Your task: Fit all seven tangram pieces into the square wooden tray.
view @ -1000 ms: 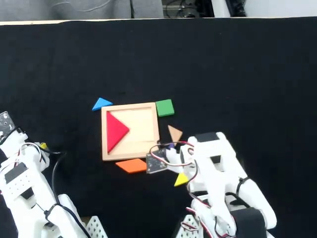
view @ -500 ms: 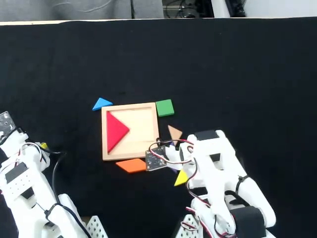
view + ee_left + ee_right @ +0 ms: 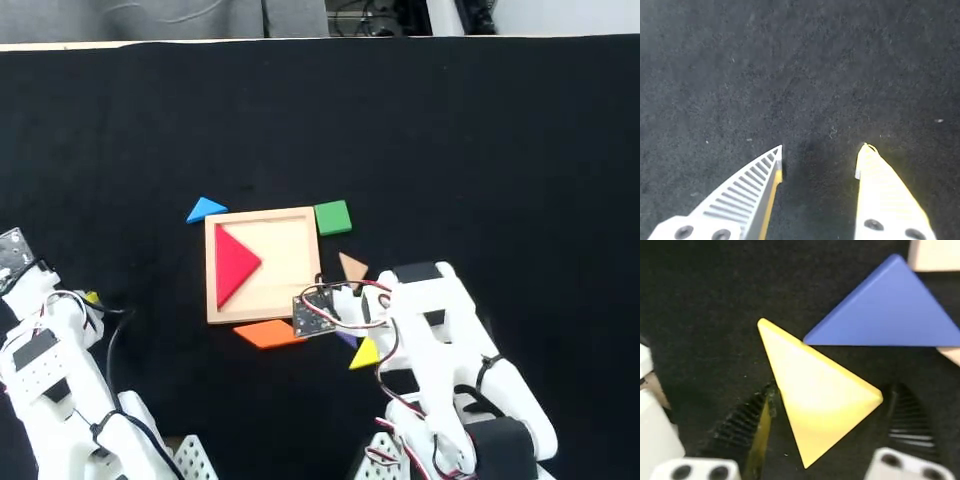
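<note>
1. While six of the seven pieces are lying outside the tray, the task is, by my reading, sitting near its start. Nearest the arms, the left gripper [image 3: 820, 152] is hanging with its jaws spread over the bare black cloth [image 3: 790, 60], holding nothing.
2. The right gripper [image 3: 831, 390] has its jaws open around the yellow triangle [image 3: 815, 400], just off the tray's near right corner, so this piece is probably the one being worked on.
3. Just beyond it, the dark blue triangle [image 3: 885, 310] is lying flat on the cloth, close to the yellow one and to the tray's corner.
4. The orange parallelogram [image 3: 266, 333] is lying just beside the tray's near edge, outside it.
5. The square wooden tray [image 3: 290, 250] is holding only the red triangle [image 3: 235, 262], which is sitting flat against its left wall. The other part of its floor is showing bare wood.
6. The tan triangle [image 3: 352, 267] is resting just off the tray's right side.
7. Farthest away, the green square [image 3: 332, 217] is sitting by the far right corner and the light blue triangle [image 3: 205, 209] by the far left corner, both outside the tray.
</note>
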Motion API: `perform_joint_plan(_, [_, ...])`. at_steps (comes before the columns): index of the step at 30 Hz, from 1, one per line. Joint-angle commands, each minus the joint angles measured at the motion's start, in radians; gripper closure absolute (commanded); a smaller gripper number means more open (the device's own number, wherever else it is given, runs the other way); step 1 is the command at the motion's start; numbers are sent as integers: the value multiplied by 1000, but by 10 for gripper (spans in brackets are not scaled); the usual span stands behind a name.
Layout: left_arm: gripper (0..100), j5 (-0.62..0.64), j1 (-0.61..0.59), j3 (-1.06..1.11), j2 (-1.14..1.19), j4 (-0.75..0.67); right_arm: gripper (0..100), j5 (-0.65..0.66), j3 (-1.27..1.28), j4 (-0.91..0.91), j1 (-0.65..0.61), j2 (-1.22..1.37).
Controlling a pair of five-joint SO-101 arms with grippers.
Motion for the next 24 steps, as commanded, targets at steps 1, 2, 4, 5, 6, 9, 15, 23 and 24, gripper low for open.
perform_joint_plan(1, [758, -5, 8, -7, -15, -17, 675, 11, -1, -5, -11, 2])
perform_joint_plan(2, [758, -5, 8, -7, -15, -17, 669, 11, -1, -5, -11, 2])
perform_joint_plan(4, [758, -5, 8, -7, -15, -17, 670, 8, 1, -9, -11, 2])
perform_joint_plan(5, [758, -5, 8, -7, -15, -17, 670, 8, 1, -9, -9, 2])
perform_joint_plan(6, [758, -5, 8, -7, -15, -17, 670, 8, 1, -11, -8, 2])
perform_joint_plan(9, [758, -5, 8, -7, -15, -17, 674, 6, -1, -5, -5, -4])
perform_joint_plan(15, [758, -5, 8, -7, -15, -17, 829, -101, -193, 184, -26, -56])
perform_joint_plan(23, [758, -5, 8, -7, -15, -17, 881, -198, -429, 342, -141, -111])
perform_joint_plan(24, [758, -5, 8, -7, -15, -17, 881, -216, -447, 344, -167, -111])
